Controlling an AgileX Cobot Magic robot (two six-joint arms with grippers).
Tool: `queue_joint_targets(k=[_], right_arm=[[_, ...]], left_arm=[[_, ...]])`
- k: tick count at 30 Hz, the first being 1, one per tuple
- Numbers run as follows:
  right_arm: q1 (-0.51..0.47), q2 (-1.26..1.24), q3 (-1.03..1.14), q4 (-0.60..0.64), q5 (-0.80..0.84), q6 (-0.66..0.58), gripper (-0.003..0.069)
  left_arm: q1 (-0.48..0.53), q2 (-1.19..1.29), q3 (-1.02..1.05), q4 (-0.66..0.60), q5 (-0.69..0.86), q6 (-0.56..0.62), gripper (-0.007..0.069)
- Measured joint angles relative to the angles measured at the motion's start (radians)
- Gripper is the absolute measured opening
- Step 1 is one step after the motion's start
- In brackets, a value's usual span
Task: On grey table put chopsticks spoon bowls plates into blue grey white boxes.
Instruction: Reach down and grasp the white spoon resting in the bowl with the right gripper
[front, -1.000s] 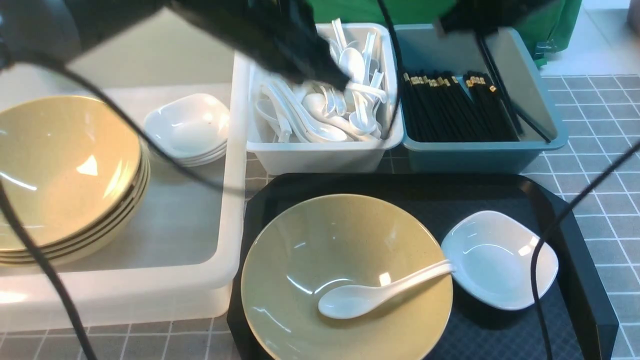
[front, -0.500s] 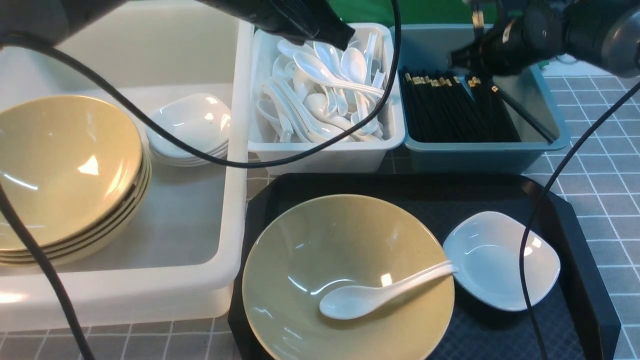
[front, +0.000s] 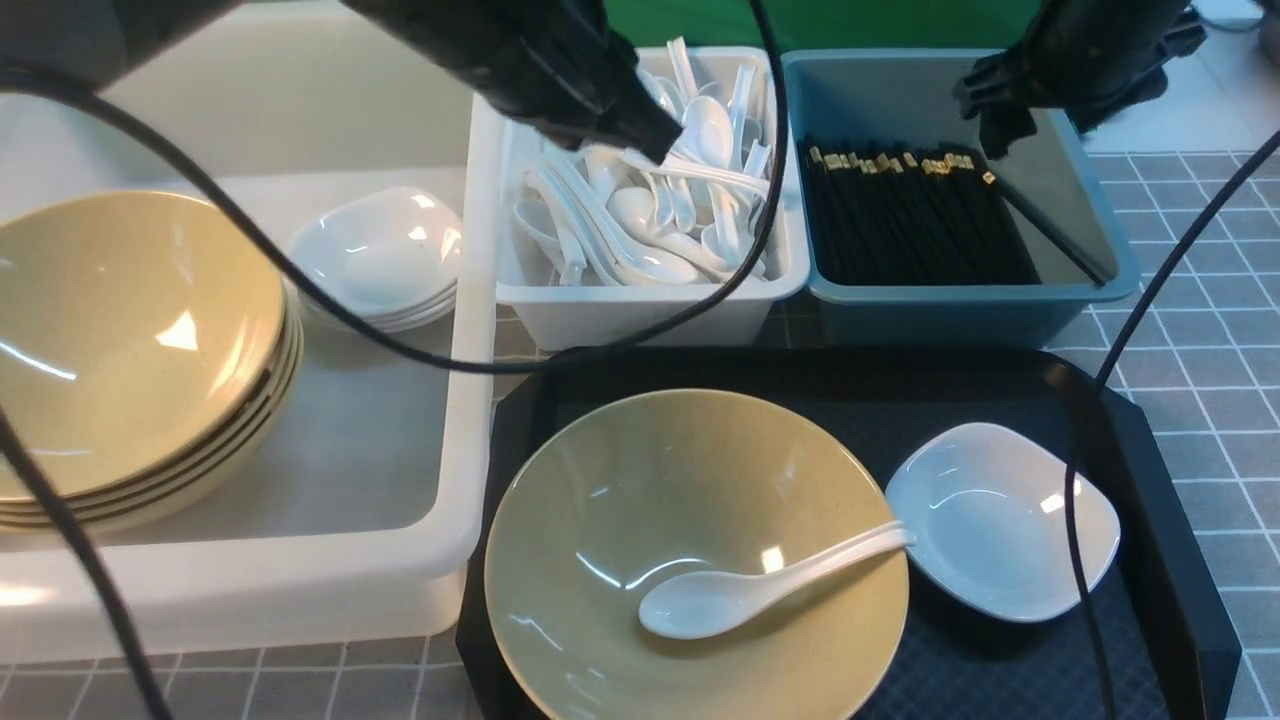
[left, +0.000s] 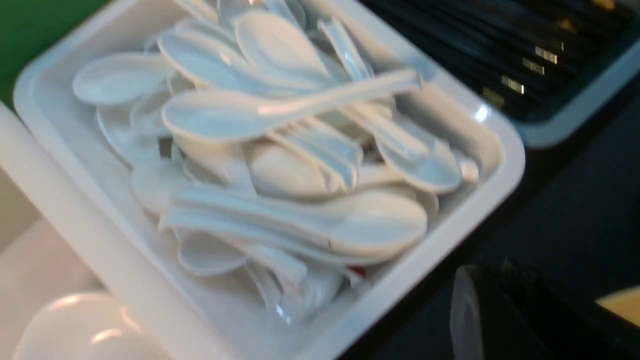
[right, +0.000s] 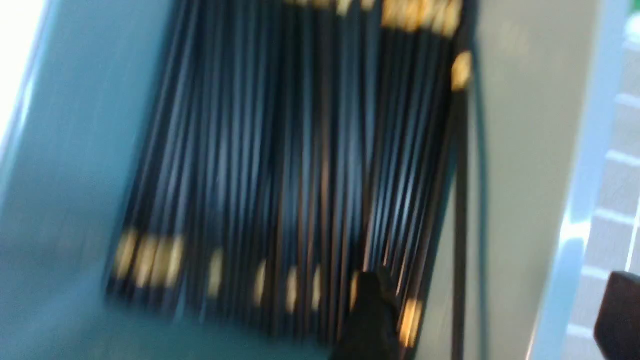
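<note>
A white spoon (front: 740, 595) lies in a yellow bowl (front: 620, 500) on the black tray, beside a small white plate (front: 1000, 520). The grey-white bin (front: 640, 315) holds several spoons (left: 280, 110). The teal bin (front: 940, 315) holds several black chopsticks (front: 900, 215), also in the right wrist view (right: 300, 150). The white tub (front: 470, 400) holds stacked bowls (front: 120, 340) and stacked plates (front: 375, 250). My left gripper (front: 650, 140) hangs over the spoon bin; one finger (left: 480, 310) shows, jaws unclear. My right gripper (front: 1000, 125) is open and empty (right: 495, 315) over the teal bin's far right.
The black tray (front: 1150, 440) sits in front of the two small bins on the grey table (front: 1200, 300). One chopstick (front: 1050, 235) lies slanted apart from the pile. Black cables (front: 1080, 560) hang across the tray and the tub.
My left gripper still hangs above the spoon heap. My right gripper moved to the right along the teal bin's far end.
</note>
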Motion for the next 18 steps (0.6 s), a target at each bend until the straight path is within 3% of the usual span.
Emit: queue_joint_targets(k=[7,10,14,18], right_arm=[[0.047,-0.144,0.135,0.23,0.046,-0.186,0.058],[0.091,-0.217,0.224,0.263,0.049,-0.261,0.0579],[0.192,-0.346,0.374,0.278,0.051,-0.383,0.0579],[0.356,-0.43,0.532,0.284,0.052,-0.559,0.0579]], left_arm=[[0.001,-0.198,0.252,0.031,0.032,-0.005,-0.0008],[0.001,-0.27,0.358,0.005,0.039,-0.007,-0.0008],[0.001,-0.391,0.529,-0.07,0.037,-0.009,-0.0008],[0.001,-0.555,0.692,-0.121,-0.016,-0.01,-0.0008]])
